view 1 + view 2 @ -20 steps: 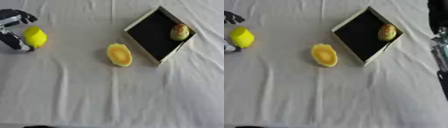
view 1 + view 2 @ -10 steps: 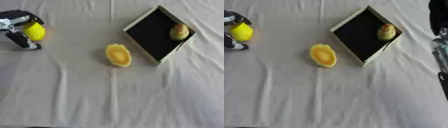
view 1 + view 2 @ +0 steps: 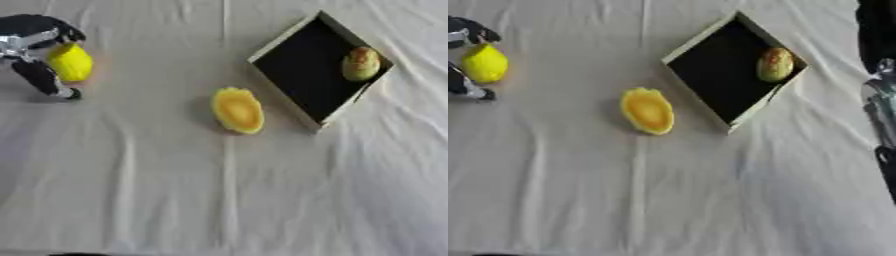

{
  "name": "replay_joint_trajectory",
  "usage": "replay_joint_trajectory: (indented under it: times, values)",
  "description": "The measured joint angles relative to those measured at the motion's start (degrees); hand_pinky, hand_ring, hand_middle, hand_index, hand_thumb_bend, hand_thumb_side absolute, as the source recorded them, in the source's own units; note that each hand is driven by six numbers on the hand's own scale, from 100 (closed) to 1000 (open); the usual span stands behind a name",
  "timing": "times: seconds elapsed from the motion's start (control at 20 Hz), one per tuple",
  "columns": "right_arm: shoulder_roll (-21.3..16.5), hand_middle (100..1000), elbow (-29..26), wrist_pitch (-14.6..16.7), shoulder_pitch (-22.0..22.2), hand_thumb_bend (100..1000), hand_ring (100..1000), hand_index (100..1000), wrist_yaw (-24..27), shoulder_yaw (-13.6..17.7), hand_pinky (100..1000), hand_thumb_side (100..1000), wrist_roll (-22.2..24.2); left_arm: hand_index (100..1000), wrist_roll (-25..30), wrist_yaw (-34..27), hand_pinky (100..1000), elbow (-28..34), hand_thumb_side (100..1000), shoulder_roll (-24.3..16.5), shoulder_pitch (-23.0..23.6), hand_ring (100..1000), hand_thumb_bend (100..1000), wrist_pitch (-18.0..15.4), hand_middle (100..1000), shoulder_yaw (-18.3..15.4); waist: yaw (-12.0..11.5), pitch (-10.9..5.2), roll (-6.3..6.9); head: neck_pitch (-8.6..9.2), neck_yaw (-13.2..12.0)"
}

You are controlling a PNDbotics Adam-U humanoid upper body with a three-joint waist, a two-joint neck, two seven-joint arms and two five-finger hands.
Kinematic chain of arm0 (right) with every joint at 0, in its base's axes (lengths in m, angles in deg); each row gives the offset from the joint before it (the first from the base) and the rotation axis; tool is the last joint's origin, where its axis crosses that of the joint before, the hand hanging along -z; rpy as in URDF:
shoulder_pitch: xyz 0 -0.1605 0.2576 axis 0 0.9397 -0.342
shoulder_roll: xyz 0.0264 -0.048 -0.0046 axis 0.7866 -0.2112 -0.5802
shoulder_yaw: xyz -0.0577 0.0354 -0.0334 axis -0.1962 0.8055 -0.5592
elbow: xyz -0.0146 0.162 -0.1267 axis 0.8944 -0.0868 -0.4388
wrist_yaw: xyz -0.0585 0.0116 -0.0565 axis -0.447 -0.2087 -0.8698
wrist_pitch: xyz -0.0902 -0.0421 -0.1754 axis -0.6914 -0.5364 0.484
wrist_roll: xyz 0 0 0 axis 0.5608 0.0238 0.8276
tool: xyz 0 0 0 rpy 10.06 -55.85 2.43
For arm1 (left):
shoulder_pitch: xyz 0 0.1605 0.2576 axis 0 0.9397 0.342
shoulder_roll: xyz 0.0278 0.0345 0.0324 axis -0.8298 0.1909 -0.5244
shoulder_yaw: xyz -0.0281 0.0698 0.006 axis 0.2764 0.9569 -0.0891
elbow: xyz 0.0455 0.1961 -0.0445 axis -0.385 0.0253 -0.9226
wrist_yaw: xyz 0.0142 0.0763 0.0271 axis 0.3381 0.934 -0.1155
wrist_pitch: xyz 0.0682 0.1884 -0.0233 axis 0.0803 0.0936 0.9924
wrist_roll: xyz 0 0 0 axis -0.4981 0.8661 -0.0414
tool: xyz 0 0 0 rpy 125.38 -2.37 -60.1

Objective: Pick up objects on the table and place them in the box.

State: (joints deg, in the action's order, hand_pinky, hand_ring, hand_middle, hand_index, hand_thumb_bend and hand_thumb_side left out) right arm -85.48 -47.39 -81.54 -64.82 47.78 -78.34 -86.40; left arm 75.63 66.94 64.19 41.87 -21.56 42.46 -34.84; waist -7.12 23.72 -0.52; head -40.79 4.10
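White cloth surface (image 3: 262,200), wrinkly. Black box (image 3: 311,70) sits up right, tilted like a diamond, with a greenish-brown fruit (image 3: 360,63) inside by its right corner. Left hand (image 3: 35,47) at far left, fingers curled round a lemon (image 3: 70,62). Yellow-orange fruit half (image 3: 237,110) lies just left of the box. Right arm (image 3: 878,100) shows at the right edge, can't tell its hand's state.

yellow lemon (image 3: 70,62), orange half (image 3: 237,110), box (image 3: 297,70)

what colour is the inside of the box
Black, with a pale rim; the box shows best in the left eye view.
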Motion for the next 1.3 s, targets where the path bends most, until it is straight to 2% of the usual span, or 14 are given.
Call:
replay_joint_trajectory:
  times: [0.3,0.45,0.5,0.55,0.65,0.8,0.95,1.15,1.3]
  values:
    - [0.0,766,0.0,-0.05,0.01,100,867,859,0.03,0.0,885,752,0.05,873,0.99,1.28,845,0.18,177,-0.5,0.0,832,575,1.95,796,-0.47,-0.03,-0.05,0.0,0.0,-0.15]
    - [0.01,766,0.0,-0.03,0.01,100,867,860,0.08,0.0,885,751,0.05,770,1.23,1.18,780,-0.06,145,-0.5,0.0,745,483,2.34,683,-0.57,0.02,-0.05,-0.02,0.0,-0.2]
    - [0.04,766,0.0,-0.01,0.01,100,867,860,0.09,0.0,885,751,0.05,721,1.25,1.15,750,-0.08,102,-0.5,0.0,709,425,2.38,636,-0.57,0.05,-0.05,-0.04,0.0,-0.21]
    - [0.09,766,0.0,0.03,0.01,100,867,860,0.1,0.0,885,751,0.03,651,1.25,1.12,725,-0.12,100,-0.49,0.0,680,369,2.38,596,-0.56,0.06,-0.06,-0.06,0.0,-0.22]
    - [0.23,766,0.0,0.09,0.01,100,867,860,0.18,0.0,885,752,0.02,583,1.3,1.01,715,-0.24,100,-0.49,0.01,667,373,2.28,575,-0.54,0.08,-0.06,-0.07,0.0,-0.22]
    - [0.44,766,0.0,0.11,0.02,100,867,860,0.23,0.0,885,751,0.02,571,1.2,0.43,719,0.57,100,-0.49,0.08,665,365,1.62,566,-0.44,0.08,-0.06,-0.07,-0.01,-0.22]
    - [0.46,766,0.0,0.13,0.04,100,867,860,0.23,0.01,885,748,0.01,571,0.7,-1.5,720,5.21,100,-0.86,0.32,663,332,1.04,563,-0.34,0.01,-0.08,-0.1,-0.02,-0.21]
    - [0.46,765,0.0,0.33,0.17,100,867,860,0.23,0.08,885,740,-0.2,570,0.52,-5.73,719,16.91,100,-1.95,0.0,656,307,0.96,559,-0.23,-0.52,-0.37,-0.13,-0.27,-0.13]
    - [0.46,765,0.0,0.54,0.18,100,867,860,0.23,0.4,885,732,-0.4,569,1.29,-8.18,717,25.81,100,-1.81,-2.07,650,295,1.27,559,0.56,-0.88,-1.08,-0.16,-0.49,0.12]
